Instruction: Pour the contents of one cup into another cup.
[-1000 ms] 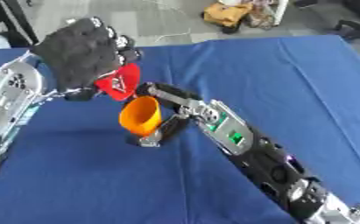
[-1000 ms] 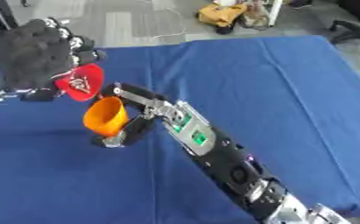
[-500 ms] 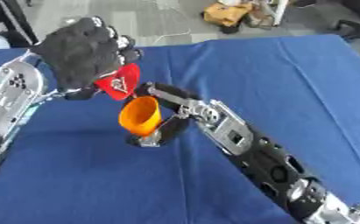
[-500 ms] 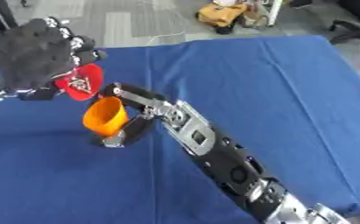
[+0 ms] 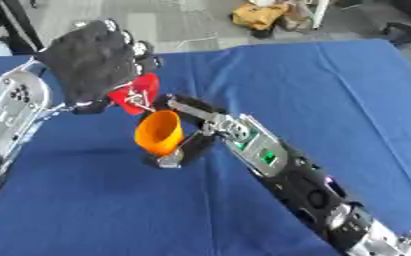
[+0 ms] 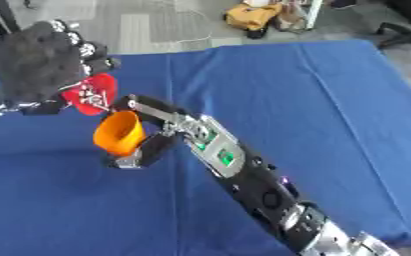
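Red cup [image 5: 135, 94] was in your left hand [image 5: 93, 65], fingers curled round it, tipped just above the orange cup [image 5: 159, 132]. Your right hand [image 5: 187, 145] clasped the orange cup, tilted, over the blue table [image 5: 331, 90]. You could see small pieces spilling from the red cup.

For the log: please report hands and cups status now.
Left hand shut on tilted red cup. Right hand shut on orange plastic cup, directly below. Small pieces falling between them.
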Controlling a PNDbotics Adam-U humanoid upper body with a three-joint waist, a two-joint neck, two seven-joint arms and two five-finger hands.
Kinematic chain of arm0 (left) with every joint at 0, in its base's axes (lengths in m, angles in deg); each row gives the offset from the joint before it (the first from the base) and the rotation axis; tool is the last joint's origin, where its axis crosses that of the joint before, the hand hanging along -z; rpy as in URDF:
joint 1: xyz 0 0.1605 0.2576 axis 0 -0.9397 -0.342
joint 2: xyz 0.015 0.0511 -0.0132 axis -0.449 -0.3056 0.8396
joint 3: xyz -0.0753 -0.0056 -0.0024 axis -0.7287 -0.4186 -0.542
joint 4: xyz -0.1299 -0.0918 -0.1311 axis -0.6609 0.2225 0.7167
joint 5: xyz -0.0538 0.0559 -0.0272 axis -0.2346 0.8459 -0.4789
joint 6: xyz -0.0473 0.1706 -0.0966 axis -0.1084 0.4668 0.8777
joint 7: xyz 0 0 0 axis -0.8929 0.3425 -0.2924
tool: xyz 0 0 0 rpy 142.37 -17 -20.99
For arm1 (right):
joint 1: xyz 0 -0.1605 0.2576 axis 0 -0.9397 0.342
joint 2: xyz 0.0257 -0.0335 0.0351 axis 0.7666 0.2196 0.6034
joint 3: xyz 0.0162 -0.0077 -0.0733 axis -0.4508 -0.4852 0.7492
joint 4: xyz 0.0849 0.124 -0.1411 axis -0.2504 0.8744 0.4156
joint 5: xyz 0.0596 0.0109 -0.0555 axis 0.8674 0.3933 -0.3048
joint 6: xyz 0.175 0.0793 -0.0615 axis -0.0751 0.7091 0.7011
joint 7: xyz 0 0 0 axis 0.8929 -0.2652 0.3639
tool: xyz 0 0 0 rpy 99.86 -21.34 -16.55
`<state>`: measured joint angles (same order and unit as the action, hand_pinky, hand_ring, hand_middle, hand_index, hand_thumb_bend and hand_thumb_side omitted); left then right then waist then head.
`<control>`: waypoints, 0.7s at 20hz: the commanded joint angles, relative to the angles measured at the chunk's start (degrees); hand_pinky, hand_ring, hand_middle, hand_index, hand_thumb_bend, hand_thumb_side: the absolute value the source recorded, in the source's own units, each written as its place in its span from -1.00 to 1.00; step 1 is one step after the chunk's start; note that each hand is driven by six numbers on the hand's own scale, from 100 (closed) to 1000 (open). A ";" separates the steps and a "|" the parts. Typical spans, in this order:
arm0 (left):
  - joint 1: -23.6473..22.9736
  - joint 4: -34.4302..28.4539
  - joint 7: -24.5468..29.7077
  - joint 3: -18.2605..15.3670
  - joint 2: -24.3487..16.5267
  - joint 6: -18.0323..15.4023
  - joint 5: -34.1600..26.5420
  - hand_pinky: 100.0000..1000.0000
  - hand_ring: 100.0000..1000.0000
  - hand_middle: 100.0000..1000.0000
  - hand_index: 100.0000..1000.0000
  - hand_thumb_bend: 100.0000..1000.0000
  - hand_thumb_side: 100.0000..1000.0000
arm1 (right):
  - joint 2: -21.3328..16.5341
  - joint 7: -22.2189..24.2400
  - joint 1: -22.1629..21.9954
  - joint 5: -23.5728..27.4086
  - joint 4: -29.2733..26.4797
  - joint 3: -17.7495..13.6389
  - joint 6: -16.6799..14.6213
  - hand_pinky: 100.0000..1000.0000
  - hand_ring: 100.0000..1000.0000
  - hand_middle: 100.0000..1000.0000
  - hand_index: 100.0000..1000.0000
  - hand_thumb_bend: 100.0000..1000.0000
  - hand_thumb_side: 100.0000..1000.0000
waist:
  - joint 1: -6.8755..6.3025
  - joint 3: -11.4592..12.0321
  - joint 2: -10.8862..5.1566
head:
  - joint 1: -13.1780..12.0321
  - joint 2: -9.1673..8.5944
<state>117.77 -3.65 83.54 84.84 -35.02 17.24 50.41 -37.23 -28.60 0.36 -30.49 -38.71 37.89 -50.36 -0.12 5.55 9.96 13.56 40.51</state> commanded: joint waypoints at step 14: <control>1.63 -0.57 -0.15 -0.43 -0.57 -0.39 1.27 -0.67 -0.43 -0.27 0.51 0.00 -1.00 | -0.28 -0.03 1.10 0.48 -1.14 -0.28 0.04 -0.64 -0.33 -0.26 0.07 -0.85 -0.89 | -0.21 -0.02 -1.14 | 0.28 0.11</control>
<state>117.85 -3.52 83.39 84.84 -35.00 17.06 51.35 -37.23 -28.62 0.36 -30.47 -38.72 37.90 -50.32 -0.23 5.55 9.95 13.73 40.51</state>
